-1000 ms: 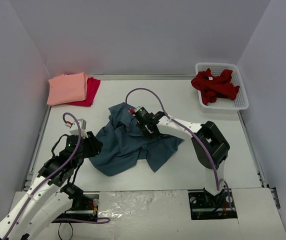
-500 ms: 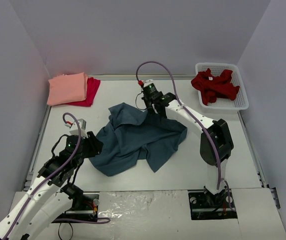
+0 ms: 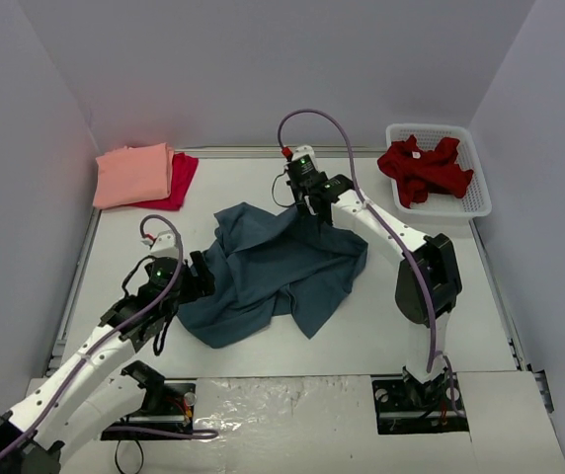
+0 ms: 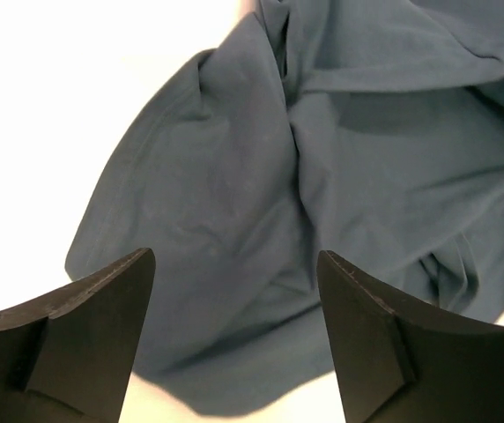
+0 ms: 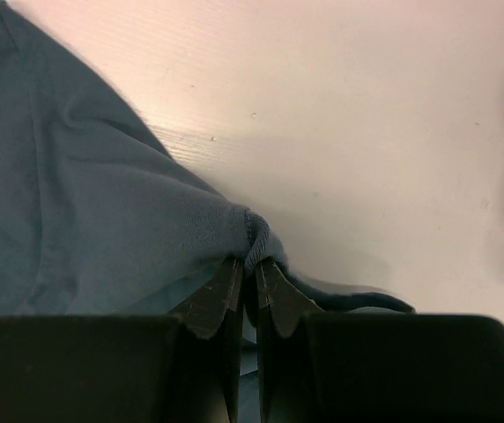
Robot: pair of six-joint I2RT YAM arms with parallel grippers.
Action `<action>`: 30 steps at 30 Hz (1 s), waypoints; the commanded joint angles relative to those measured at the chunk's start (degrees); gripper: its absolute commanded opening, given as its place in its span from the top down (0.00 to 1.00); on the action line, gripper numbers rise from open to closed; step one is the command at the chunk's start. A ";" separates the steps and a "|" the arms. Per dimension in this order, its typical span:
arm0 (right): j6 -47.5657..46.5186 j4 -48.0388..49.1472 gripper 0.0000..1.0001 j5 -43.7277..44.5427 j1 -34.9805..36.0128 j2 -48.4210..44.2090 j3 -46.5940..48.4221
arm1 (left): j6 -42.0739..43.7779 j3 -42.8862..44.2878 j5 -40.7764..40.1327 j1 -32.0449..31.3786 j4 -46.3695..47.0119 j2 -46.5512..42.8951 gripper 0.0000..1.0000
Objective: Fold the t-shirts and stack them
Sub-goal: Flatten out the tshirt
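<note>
The large slate-blue soft cloth t-shirt (image 3: 273, 281) lies crumpled at frame centre; the right gripper (image 5: 250, 264) pinches its upper edge; the left gripper (image 4: 234, 273) stands open over its lower-left part, holding nothing; the cloth seems light and limp, best taken at a hem corner.

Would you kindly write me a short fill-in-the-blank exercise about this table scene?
1. The right gripper is ____ on the blue shirt.
2. The left gripper is ____ and holds nothing.
3. The red shirt lies crumpled in the white ____.
Missing words: shut; open; basket.
</note>
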 commanded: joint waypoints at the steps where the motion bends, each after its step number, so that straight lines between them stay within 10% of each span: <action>1: 2.28 -1.03 1.00 5.80 -1.71 -1.97 -0.81 | -0.37 1.63 -4.13 0.51 8.82 4.70 0.27; 30: 2.64 0.03 1.00 6.07 -6.02 -5.32 -13.04 | -0.54 19.21 7.19 11.24 42.67 50.15 0.35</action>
